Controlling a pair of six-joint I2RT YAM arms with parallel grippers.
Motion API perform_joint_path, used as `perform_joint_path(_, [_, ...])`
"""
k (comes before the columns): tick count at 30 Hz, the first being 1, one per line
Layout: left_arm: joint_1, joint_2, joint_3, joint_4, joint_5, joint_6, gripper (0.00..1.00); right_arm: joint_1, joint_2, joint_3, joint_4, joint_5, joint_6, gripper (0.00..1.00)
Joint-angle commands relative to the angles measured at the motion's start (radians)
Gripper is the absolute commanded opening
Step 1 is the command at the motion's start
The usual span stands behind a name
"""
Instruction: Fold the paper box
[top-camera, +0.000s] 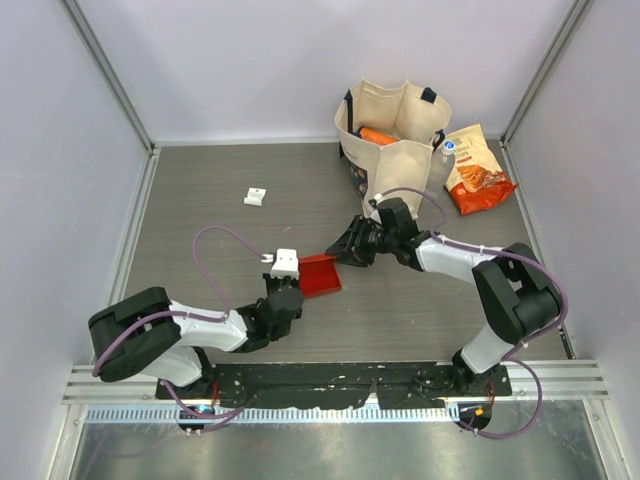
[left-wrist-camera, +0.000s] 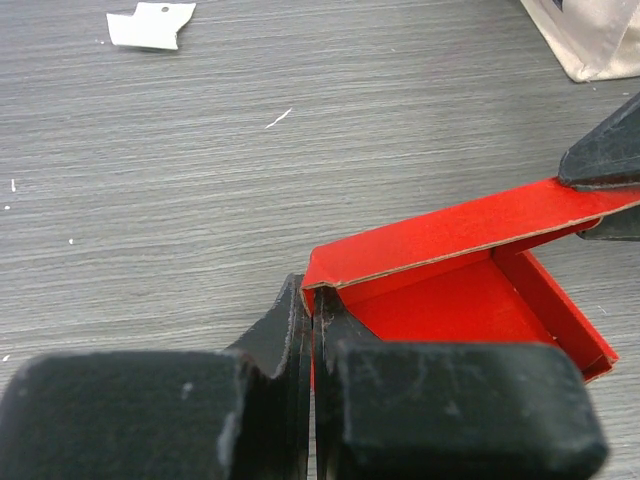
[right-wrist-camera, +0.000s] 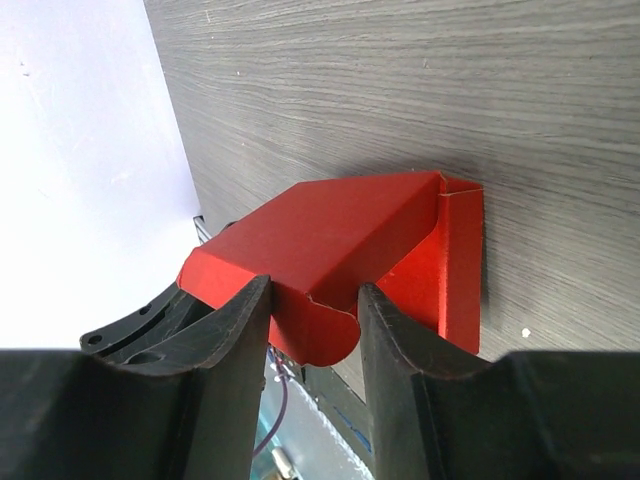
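The red paper box (top-camera: 322, 276) lies mid-table as a shallow tray with its lid half raised. My left gripper (top-camera: 289, 291) is at the box's far-left corner. In the left wrist view this gripper (left-wrist-camera: 313, 295) is shut on the corner wall of the box (left-wrist-camera: 450, 300). My right gripper (top-camera: 347, 252) reaches in from the far right. In the right wrist view its jaws (right-wrist-camera: 312, 290) stand apart, and the rounded flap of the lid (right-wrist-camera: 340, 230) hangs between them. Both fingertips touch the lid's fold.
A beige tote bag (top-camera: 400, 165) stands at the back, just behind the right arm, with an orange item inside. An orange-red snack bag (top-camera: 478, 172) lies to its right. A small white scrap (top-camera: 255, 197) sits on the wood to the far left. Walls close in on three sides.
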Motion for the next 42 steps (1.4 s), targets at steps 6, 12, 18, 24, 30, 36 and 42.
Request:
perform_joint_path(6, [-0.025,0.010,-0.015,0.149,-0.017,-0.011,0.00,0.081,-0.093,-0.127,0.171,0.095,0.019,0.34])
perform_joint_path(12, [-0.031,-0.013,-0.032,0.122,-0.009,-0.048,0.00,0.101,-0.116,-0.179,0.195,0.156,-0.040,0.33])
perform_joint_path(18, [-0.031,-0.066,-0.019,-0.001,0.023,-0.151,0.18,0.107,-0.128,-0.201,0.198,0.181,-0.077,0.33])
perform_joint_path(24, [-0.031,-0.142,-0.003,-0.142,0.055,-0.238,0.38,0.119,-0.134,-0.208,0.183,0.201,-0.112,0.33])
perform_joint_path(30, [-0.028,-0.277,-0.006,-0.268,0.135,-0.298,0.69,0.133,-0.145,-0.210,0.165,0.228,-0.141,0.33])
perform_joint_path(36, [-0.005,-0.450,-0.006,-0.439,0.369,-0.350,0.93,0.136,-0.137,-0.207,0.168,0.236,-0.150,0.33])
perform_joint_path(42, [0.080,-0.625,0.105,-0.844,0.495,-0.502,0.97,0.139,-0.137,-0.196,0.160,0.239,-0.163,0.32])
